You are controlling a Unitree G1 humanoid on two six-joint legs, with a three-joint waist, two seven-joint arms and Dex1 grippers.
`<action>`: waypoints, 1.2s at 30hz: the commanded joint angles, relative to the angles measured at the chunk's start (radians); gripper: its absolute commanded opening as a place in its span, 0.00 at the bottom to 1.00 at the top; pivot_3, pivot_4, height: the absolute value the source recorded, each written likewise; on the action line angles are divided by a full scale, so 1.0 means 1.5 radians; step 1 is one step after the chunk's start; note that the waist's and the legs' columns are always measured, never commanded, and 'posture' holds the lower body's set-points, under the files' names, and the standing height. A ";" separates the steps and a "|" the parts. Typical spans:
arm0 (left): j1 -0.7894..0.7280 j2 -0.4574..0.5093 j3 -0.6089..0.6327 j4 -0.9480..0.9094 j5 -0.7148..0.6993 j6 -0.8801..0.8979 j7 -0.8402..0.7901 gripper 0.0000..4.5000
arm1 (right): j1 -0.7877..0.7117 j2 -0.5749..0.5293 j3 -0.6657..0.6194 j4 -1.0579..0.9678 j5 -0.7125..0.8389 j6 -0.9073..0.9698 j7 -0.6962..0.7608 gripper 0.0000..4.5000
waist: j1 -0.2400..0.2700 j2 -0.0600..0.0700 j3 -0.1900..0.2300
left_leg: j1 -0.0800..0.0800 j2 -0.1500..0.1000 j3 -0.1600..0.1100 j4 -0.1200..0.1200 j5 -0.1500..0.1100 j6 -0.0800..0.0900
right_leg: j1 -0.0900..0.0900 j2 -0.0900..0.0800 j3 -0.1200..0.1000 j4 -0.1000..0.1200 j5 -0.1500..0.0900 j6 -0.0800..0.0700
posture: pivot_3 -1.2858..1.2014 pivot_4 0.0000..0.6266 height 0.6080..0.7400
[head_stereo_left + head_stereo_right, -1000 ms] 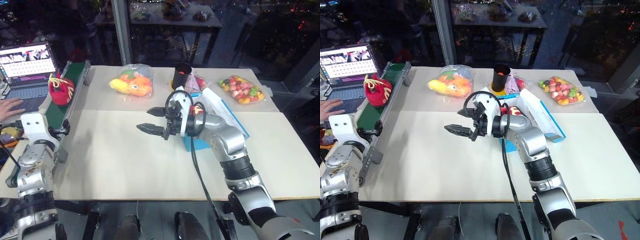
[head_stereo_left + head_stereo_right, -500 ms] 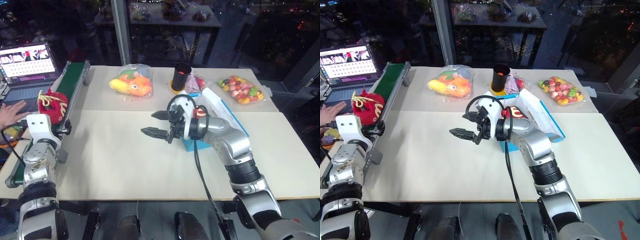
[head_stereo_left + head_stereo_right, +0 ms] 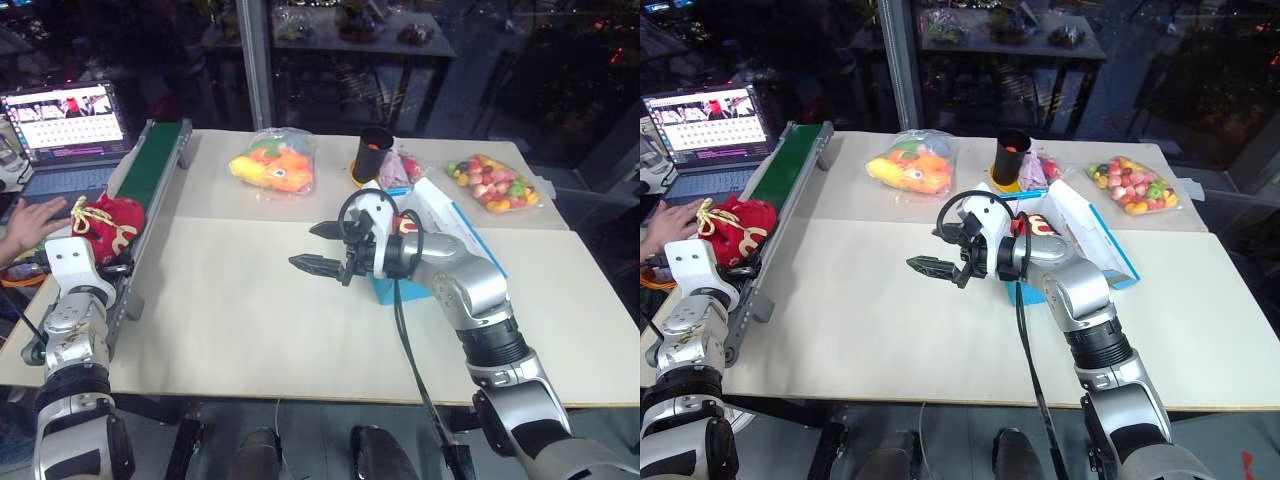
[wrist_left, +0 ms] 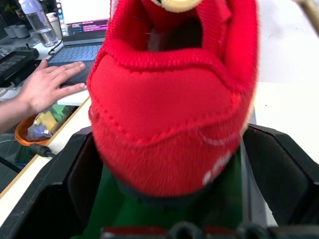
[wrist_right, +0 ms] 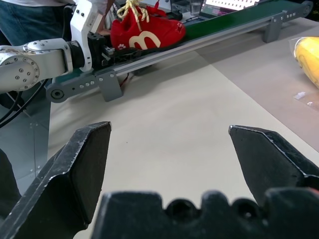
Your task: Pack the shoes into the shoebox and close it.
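Left gripper (image 4: 169,209) sits at the near half of the green conveyor belt (image 3: 150,165), its two black fingers (image 4: 279,169) spread wide, one on each side of the red shoe (image 3: 108,217). In the left wrist view the shoe's heel lies between the jaws, apparently not yet clamped; the placement reads as a pre-grasp, fingers flanking the heel so a single closure would take it.

Right gripper (image 3: 322,248) hangs over the bare table (image 3: 240,320), well away from the belt, jaws likewise wide apart and empty, pointing toward the belt. It appears to be parked as a receiving hand, ready for a handover.

Blue shoebox (image 3: 440,215) stands on the far side of the right gripper from the belt, lid raised and largely hidden by the right forearm. A flash of red shows at its opening; whether that is the second shoe cannot be told.

A person's hand (image 3: 35,222) rests just beside the belt on its outer side, near the laptop (image 3: 65,110).

Compared with a second ago, the shoe has travelled along the belt towards its near end, arriving at the left gripper. Both claws stay open throughout. The right gripper has scarcely shifted
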 commanded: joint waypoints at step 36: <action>-0.139 -0.248 -0.282 -0.562 -0.134 0.321 -0.109 0.62 | -0.165 0.182 -0.409 0.132 0.367 0.196 -0.370 1.00 | -0.021 -0.001 0.000 | -0.003 0.000 -0.001 -0.001 0.000 0.000 | -0.001 0.000 0.000 -0.002 0.001 0.000 | 0.52 0.24 0.95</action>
